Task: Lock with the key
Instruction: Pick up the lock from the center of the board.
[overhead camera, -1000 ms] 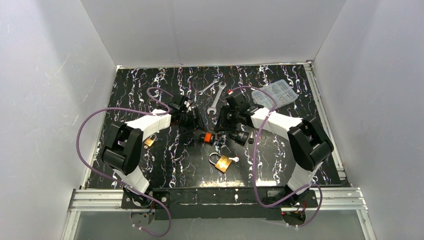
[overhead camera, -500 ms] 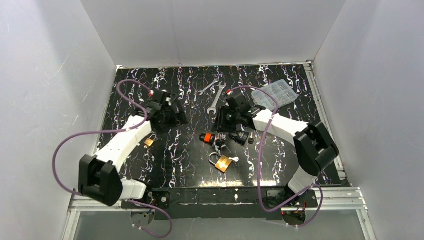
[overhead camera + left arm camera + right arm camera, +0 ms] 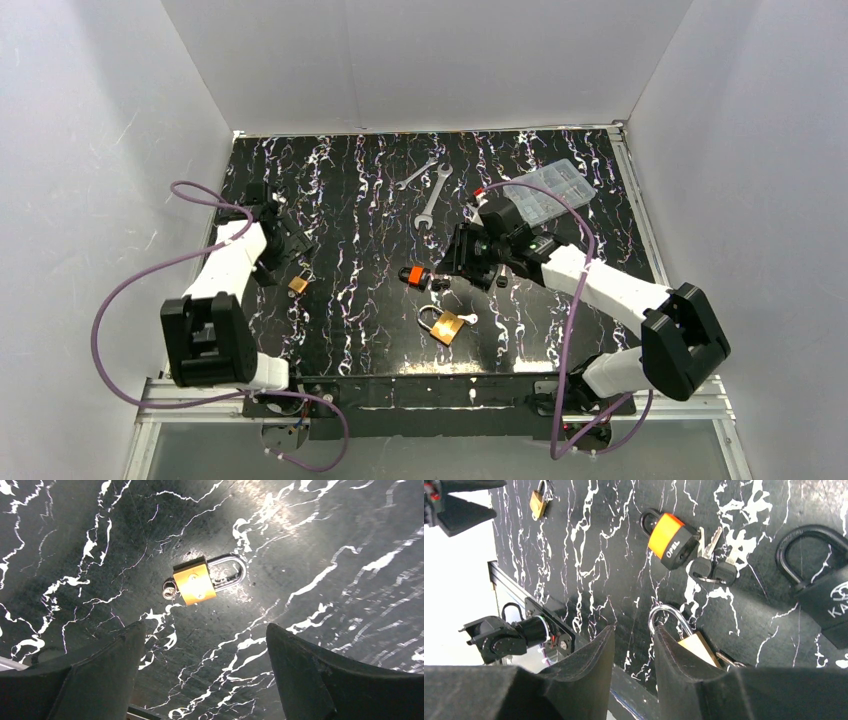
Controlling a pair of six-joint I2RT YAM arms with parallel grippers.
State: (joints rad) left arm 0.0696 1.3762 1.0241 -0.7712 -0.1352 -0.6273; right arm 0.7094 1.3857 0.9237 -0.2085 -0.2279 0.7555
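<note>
An orange-and-black padlock (image 3: pixel 414 275) lies mid-table with a bunch of keys (image 3: pixel 438 286) at its base; it also shows in the right wrist view (image 3: pixel 667 535), with the keys (image 3: pixel 711 568) beside it. My right gripper (image 3: pixel 452 264) hovers just right of it, its fingers a narrow gap apart and empty (image 3: pixel 634 635). A brass padlock (image 3: pixel 447 326) lies in front of it, partly behind my right finger (image 3: pixel 694 647). A small brass padlock (image 3: pixel 195 582) with a key in it lies at the left (image 3: pixel 298 285). My left gripper (image 3: pixel 205 630) is wide open above it (image 3: pixel 288 250).
A black padlock (image 3: pixel 486 275) lies under my right wrist, also in the right wrist view (image 3: pixel 826 597). Two wrenches (image 3: pixel 431 196) and a clear plastic parts box (image 3: pixel 548 190) lie at the back. White walls close in three sides.
My left arm has swung from the middle, beside the orange padlock, out to the left over the small brass padlock. My right arm has stretched out and shifted slightly right.
</note>
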